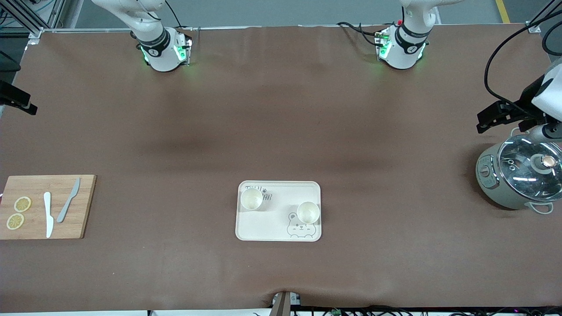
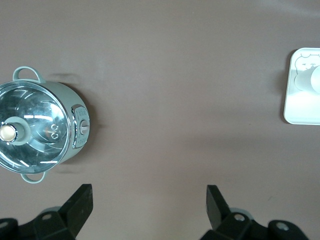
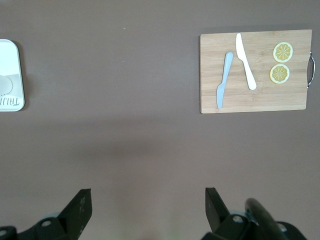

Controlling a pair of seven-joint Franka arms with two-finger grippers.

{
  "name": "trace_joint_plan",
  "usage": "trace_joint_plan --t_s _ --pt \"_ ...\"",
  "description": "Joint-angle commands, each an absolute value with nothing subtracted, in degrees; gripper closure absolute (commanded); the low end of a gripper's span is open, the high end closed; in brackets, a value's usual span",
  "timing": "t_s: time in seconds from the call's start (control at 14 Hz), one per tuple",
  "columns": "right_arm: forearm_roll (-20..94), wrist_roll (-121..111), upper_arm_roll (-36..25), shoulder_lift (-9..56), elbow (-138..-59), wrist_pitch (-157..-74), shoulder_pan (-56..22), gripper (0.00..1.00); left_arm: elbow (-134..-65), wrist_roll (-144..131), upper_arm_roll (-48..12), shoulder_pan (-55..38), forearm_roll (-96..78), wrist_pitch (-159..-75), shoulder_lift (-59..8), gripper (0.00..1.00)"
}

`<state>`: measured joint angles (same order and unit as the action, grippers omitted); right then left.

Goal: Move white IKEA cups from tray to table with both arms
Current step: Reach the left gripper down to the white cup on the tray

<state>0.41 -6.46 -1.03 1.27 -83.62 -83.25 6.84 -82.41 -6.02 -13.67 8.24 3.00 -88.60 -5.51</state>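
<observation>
Two white IKEA cups stand upright on a cream bear-printed tray [image 1: 281,221] in the middle of the table. One cup [image 1: 251,199] sits at the tray's corner toward the right arm's end. The other cup [image 1: 308,212] stands nearer the front camera, beside the bear print. My left gripper [image 2: 148,202] hangs open and empty over bare table beside the pot, far from the tray [image 2: 300,107]. My right gripper [image 3: 148,205] is also open and empty, over bare table between the tray's edge [image 3: 11,55] and the cutting board.
A grey-green pot with a glass lid [image 1: 522,177] stands toward the left arm's end. A wooden cutting board [image 1: 83,221] lies toward the right arm's end, with a white knife [image 1: 48,215], a grey knife [image 1: 69,200] and two lemon slices [image 1: 22,204] on it.
</observation>
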Motion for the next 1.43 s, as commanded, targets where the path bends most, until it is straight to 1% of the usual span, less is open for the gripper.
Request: trace_joint_plan --t_s 0.0,0.64,0.79,1.0,1.14,1.36 --pt "0.35 -6.68 -0.18 1.23 -83.14 -82.88 7.73 0.00 -81.56 -5.71 -13.97 8.35 3.69 -87.98 -5.36 0.00" --pt "0.44 -6.68 -0.18 1.76 -83.06 -83.23 7.91 0.00 -81.82 -6.41 -13.97 7.82 3.61 -88.07 -6.94 0.00" --pt "1.23 -6.77 -0.18 3.51 -82.97 -83.06 7.91 0.00 -81.83 -6.68 -13.98 5.29 3.95 -88.15 -9.04 0.00" --pt "1.06 -7.03 -0.09 3.78 -82.88 -83.93 8.00 0.00 -81.83 -12.61 -13.89 -0.25 4.13 -89.81 -13.70 0.00" --pt "1.14 -7.12 -0.09 3.78 -82.88 -85.42 7.82 0.00 -81.74 -21.58 -13.89 -3.59 4.04 -93.15 -16.68 0.00" --pt "1.23 -7.12 -0.09 5.35 -82.97 -90.86 7.65 0.00 -81.65 -28.98 -13.89 -7.55 3.87 -100.34 -22.04 0.00"
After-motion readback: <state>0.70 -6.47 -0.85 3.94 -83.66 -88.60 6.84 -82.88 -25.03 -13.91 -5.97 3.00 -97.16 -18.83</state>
